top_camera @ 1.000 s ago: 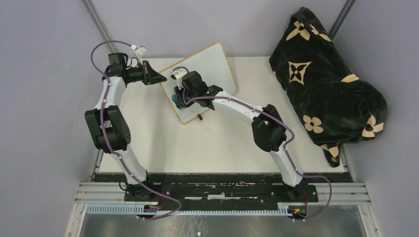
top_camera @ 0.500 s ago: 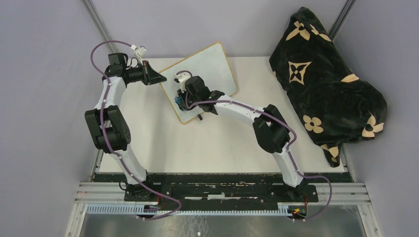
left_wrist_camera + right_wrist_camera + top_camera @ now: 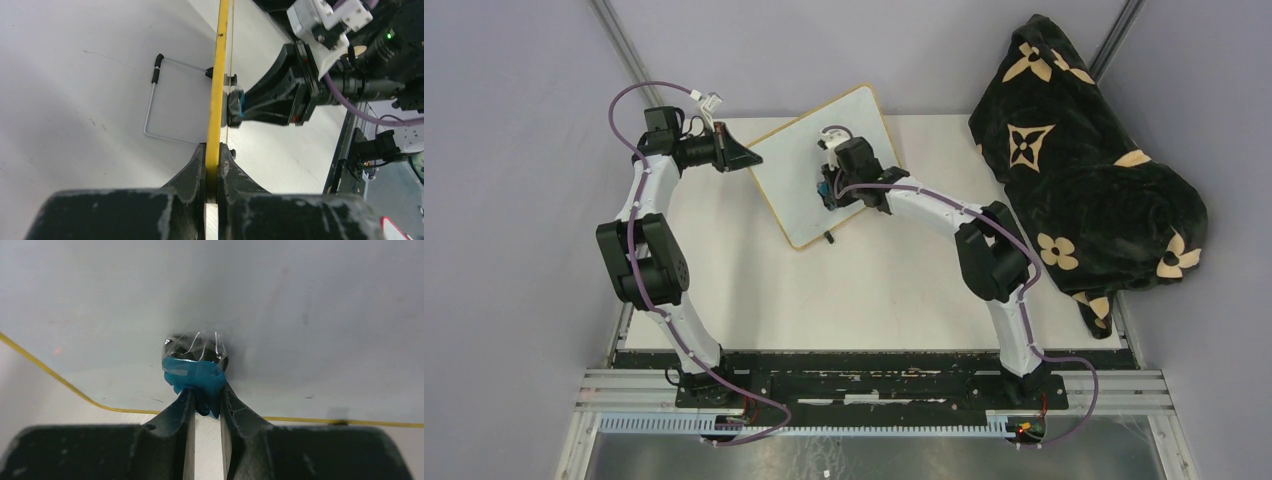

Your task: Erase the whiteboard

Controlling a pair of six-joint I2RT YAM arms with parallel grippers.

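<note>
Right gripper (image 3: 206, 397) clamped on blue eraser (image 3: 196, 371), pressed vs the whiteboard (image 3: 796, 190); left gripper (image 3: 213, 152) pinching board's frame edge, jaws tight.

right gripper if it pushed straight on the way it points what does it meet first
The face of the whiteboard; the blue eraser shut in the right gripper looks pressed against it.

White left arm (image 3: 650, 190), white right arm (image 3: 924, 205), black joint housings (image 3: 642, 265), purple cables (image 3: 610, 115) looped along both, scuffed matte-black fingers (image 3: 187, 177), 1 green LED (image 3: 388, 35) on right wrist
</note>
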